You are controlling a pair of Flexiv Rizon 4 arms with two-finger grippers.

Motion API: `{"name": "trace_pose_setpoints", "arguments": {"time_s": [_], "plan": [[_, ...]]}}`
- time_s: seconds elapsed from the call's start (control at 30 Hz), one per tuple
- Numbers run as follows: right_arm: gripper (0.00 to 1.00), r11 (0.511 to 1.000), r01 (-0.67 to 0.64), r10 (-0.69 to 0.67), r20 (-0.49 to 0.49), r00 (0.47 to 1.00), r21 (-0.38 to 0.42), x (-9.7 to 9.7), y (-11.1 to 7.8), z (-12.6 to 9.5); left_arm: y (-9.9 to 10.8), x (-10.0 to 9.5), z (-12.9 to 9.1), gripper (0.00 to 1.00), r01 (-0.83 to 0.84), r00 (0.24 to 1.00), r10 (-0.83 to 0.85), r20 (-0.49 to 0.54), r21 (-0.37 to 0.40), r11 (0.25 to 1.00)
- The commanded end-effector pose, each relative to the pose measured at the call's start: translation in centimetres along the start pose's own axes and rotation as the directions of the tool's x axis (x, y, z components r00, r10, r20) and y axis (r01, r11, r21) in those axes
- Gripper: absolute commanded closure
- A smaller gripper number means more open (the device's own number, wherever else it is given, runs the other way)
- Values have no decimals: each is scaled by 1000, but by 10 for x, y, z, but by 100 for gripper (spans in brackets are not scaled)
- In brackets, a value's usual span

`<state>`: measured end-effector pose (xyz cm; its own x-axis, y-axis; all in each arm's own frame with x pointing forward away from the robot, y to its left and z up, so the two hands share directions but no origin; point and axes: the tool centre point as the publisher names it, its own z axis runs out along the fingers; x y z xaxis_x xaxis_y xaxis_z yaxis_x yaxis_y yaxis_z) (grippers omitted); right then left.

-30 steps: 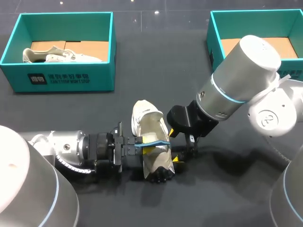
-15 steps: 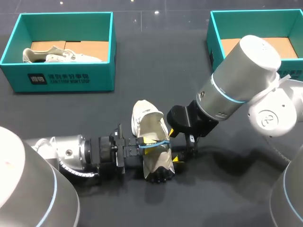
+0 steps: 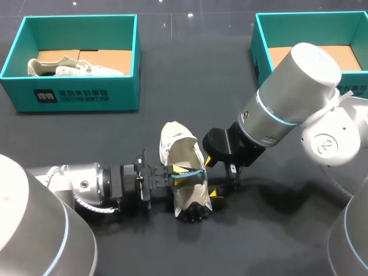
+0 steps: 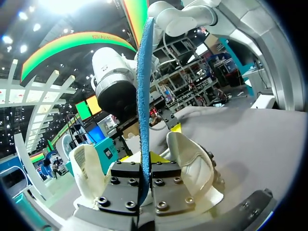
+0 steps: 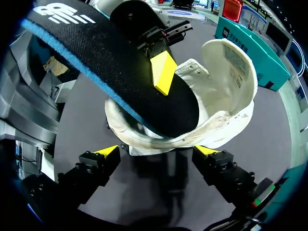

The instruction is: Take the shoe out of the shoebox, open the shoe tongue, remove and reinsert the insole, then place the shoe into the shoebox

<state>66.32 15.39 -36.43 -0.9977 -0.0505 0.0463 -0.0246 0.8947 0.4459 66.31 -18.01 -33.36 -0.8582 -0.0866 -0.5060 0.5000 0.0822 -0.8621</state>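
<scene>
**Head view.** An off-white fabric sneaker (image 3: 185, 192) is lying on the dark table (image 3: 172, 115). The left gripper (image 3: 179, 174) is sitting at the sneaker's left side, clamping a thin black, blue-edged foam insole (image 3: 192, 172) across the sneaker's opening. The right gripper (image 3: 214, 177) is standing just right of the sneaker, spread wide and holding nothing. A teal cardboard shoebox (image 3: 69, 95) holding a second pale shoe (image 3: 69, 68) is sitting well beyond the sneaker to its left. A second teal box (image 3: 261, 46) is sitting well beyond it to its right. White print is showing on the first box's front, and I am not reading it out.

**Left wrist view.** The insole is showing edge-on, rising from between the closed fingers, with the sneaker's opening just ahead.

**Right wrist view.** The wide fingers are spaced along the sneaker's right side, apparently without touching it. The insole is sticking partly out of the sneaker. It is carrying a white logo, and a printed label is showing inside the tongue (image 5: 236, 57).

**Risk.** Nothing is pinning the sneaker, so pulling or pushing the insole is likely to drag or tip it. The floppy insole could also buckle or slip from its narrow pinch.
</scene>
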Motion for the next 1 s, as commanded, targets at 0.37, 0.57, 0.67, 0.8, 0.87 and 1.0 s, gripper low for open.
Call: {"name": "trace_pose_setpoints", "arguments": {"time_s": [0.37, 0.57, 0.67, 0.8, 0.87, 1.0], "plan": [[0, 1000, -1, 1, 4, 1000, 2, 1, 0, 1, 23, -3, 10, 100, -27, 1000, 27, -12, -77, 997], [0, 1000, -1, 1, 4, 1000, 2, 1, 0, 1, 23, -2, 7, 100, -30, 1000, 29, -11, -86, 996], [0, 1000, -1, 1, 4, 1000, 2, 1, 0, 1, 19, -2, 7, 100, -31, 1000, 31, -7, -77, 997], [0, 1000, -1, 1, 4, 1000, 2, 1, 0, 1, 14, -2, 6, 79, -35, 999, 34, -9, -65, 997], [0, 1000, -1, 1, 4, 1000, 2, 1, 0, 1, 12, -2, 6, 75, -37, 999, 36, -9, -60, 997], [0, 1000, -1, 1, 4, 1000, 2, 1, 0, 1, 6, -2, 5, 68, -45, 999, 45, -8, -50, 998]]}}
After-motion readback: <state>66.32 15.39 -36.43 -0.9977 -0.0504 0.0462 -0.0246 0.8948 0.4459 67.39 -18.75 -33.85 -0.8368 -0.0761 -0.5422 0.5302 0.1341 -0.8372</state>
